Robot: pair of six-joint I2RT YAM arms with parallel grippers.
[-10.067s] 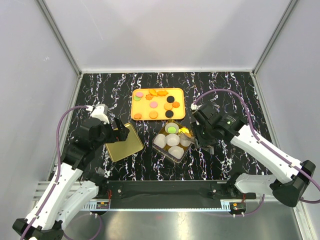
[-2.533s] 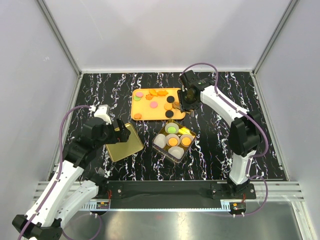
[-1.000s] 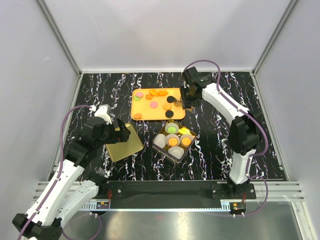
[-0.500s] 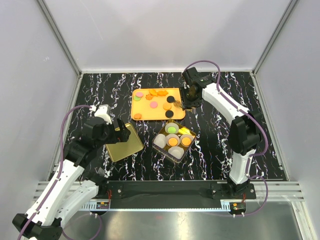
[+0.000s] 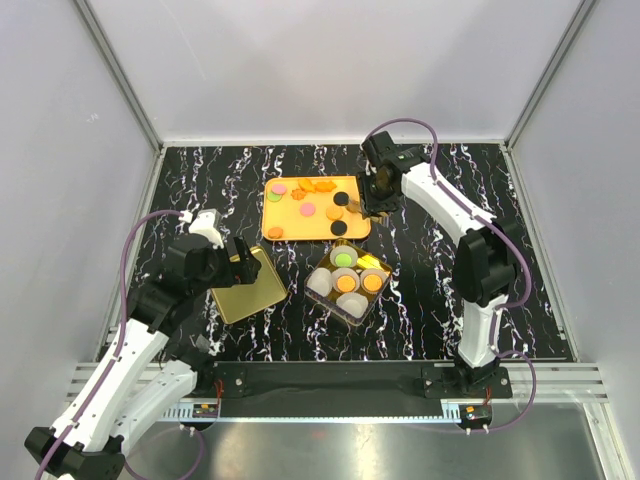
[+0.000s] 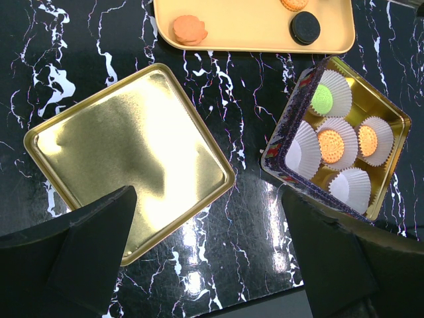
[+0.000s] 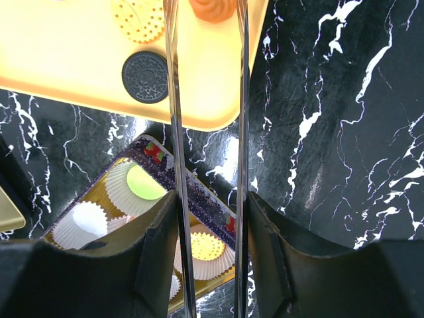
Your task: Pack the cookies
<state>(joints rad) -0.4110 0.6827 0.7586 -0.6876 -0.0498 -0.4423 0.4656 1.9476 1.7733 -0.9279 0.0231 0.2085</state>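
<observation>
Several cookies lie on the orange tray (image 5: 290, 222), among them a pink one (image 5: 308, 209) and black ones (image 5: 341, 199). My right gripper (image 5: 372, 204) hangs over the tray's right end. Its two long metal blades (image 7: 171, 99) stand apart on either side of an orange flower-shaped cookie (image 7: 212, 8), with a gap on the left. The gold box (image 5: 384, 266) holds white paper cups, with a green cookie (image 6: 322, 99) and two orange ones (image 6: 330, 146) in them. My left gripper (image 6: 212, 265) is open and empty above the gold lid.
A gold square lid (image 6: 129, 169) lies flat left of the box, under my left gripper (image 5: 238, 262). Two cups (image 6: 350, 187) in the box are empty. A black cookie (image 7: 145, 77) sits near the tray's front edge. Grey walls close in the black marbled table.
Ten seconds ago my right gripper was by the box; now it is over the tray's right end. Two orange cookies have joined the box. Its blades stand slightly wider. The left arm has not moved.
</observation>
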